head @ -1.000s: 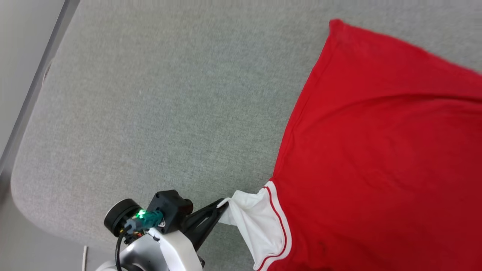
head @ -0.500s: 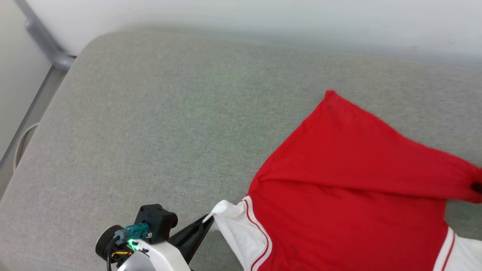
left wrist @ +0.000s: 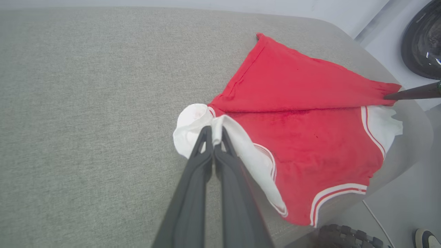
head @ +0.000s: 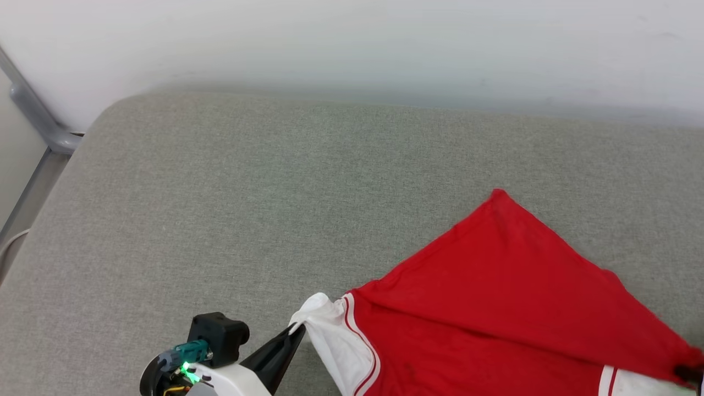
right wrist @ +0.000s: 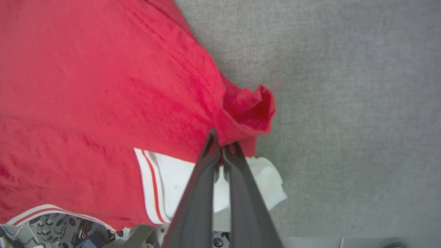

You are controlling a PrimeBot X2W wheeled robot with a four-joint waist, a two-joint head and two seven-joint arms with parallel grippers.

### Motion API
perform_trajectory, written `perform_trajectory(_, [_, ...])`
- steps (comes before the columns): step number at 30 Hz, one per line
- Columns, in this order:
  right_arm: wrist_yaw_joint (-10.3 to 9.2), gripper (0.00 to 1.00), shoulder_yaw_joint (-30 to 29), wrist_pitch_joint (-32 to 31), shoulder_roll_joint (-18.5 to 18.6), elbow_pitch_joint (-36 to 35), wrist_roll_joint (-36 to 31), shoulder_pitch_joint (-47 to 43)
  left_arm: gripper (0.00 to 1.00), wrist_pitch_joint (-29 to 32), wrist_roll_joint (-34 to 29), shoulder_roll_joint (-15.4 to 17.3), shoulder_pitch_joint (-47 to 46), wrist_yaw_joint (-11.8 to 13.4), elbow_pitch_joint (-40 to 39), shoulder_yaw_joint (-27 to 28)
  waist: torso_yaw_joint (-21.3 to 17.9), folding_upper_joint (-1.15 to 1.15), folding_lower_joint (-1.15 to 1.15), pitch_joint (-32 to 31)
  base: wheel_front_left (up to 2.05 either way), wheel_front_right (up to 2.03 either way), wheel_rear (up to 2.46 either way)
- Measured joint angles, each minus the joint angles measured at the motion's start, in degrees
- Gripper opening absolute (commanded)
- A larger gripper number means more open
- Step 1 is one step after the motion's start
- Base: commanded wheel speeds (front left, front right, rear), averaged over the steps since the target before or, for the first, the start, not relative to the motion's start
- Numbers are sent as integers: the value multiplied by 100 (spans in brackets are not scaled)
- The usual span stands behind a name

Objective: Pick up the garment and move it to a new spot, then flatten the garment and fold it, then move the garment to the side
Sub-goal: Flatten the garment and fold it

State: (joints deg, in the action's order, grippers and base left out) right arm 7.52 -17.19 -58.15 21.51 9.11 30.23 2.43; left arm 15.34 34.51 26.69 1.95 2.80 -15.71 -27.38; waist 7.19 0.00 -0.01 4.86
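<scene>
The garment (head: 495, 308), red with white red-striped sleeves, lies on the grey cushion (head: 247, 192), its red lower part doubled over on a slant. My left gripper (head: 295, 329) is shut on the bunched white sleeve (left wrist: 193, 119) at the garment's left end. In the left wrist view the left gripper (left wrist: 213, 132) pinches that sleeve. My right gripper (right wrist: 222, 144) is shut on a crumpled red corner of the garment (right wrist: 103, 86) above the other white sleeve (right wrist: 179, 179). The right gripper (head: 687, 373) is at the lower right edge of the head view. The print is hidden.
A pale wall (head: 352, 44) runs along the cushion's far edge, with a grey metal rail (head: 33, 118) at the back left. The cushion's rounded corner (left wrist: 406, 113) lies close beyond the garment. A wheel (left wrist: 344, 237) and a shoe (left wrist: 427, 237) show on the floor below.
The head camera has tilted up, bringing the wall into view. The red lower part has come over into a slanted fold. Both grippers have kept their hold.
</scene>
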Motion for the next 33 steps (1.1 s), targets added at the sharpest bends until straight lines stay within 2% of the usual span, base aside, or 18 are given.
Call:
perform_trajectory(9, [0, 0, -218, 58, -180, -88, -7, -360, 0, -87, 12, -29, 16, 33, 27, -2, -27, 0, 0, 26, 0, 0, 0])
perform_trajectory(10, [0, 44, -197, 56, -180, -98, -16, -359, 0, -85, 11, -29, 15, 32, 20, -9, -23, 0, 0, 34, 0, 0, 0])
perform_trajectory(11, [0, 100, -166, 53, -181, -116, -23, -354, 0, -82, 10, -29, 14, 32, 11, -12, -20, 0, 1, 44, 0, 0, 0])
perform_trajectory(17, [-1, 100, -135, -223, -185, -372, 236, 133, 0, -55, -51, 0, -21, 23, -71, -73, 28, 0, 1, 155, 0, 0, 0])
perform_trajectory(22, [-1, 100, 211, -610, -40, -833, 312, 753, 0, -20, -102, -5, -55, 14, -134, -174, 163, 0, 2, 215, 0, 0, 0])
perform_trajectory(26, [-1, 100, 579, -906, -71, -964, 265, 1393, 0, 21, -158, 4, -135, -20, -235, -223, 299, 0, 2, 339, 0, 0, 0])
perform_trajectory(33, [-1, 100, 1065, -1071, -171, -464, -244, 2234, 0, 63, -275, -21, -269, -38, -297, -368, 693, 0, 2, 573, 0, 0, 0])
